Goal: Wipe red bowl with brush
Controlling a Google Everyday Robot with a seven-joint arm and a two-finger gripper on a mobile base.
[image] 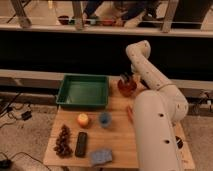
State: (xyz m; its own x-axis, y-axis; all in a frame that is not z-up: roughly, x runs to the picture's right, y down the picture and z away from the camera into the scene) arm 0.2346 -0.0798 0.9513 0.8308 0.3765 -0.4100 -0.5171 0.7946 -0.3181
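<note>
The red bowl [127, 89] stands on the wooden table [117, 137] at its far right, just right of the green tray. My gripper [125, 78] hangs right over the bowl, at the end of the white arm [150, 70] that bends down from above. It is shut on the brush [124, 80], a small dark shape whose lower end reaches into the bowl's mouth. The brush and the fingers merge into one dark mass, so the bristles cannot be told apart.
A green tray [83, 91] fills the far left of the table. Nearer are an orange-yellow round thing [83, 119], a blue cup [105, 119], a dark bunch of grapes [63, 140], a flat black slab [81, 143] and a blue sponge [101, 156]. My white arm housing [155, 135] covers the table's right side.
</note>
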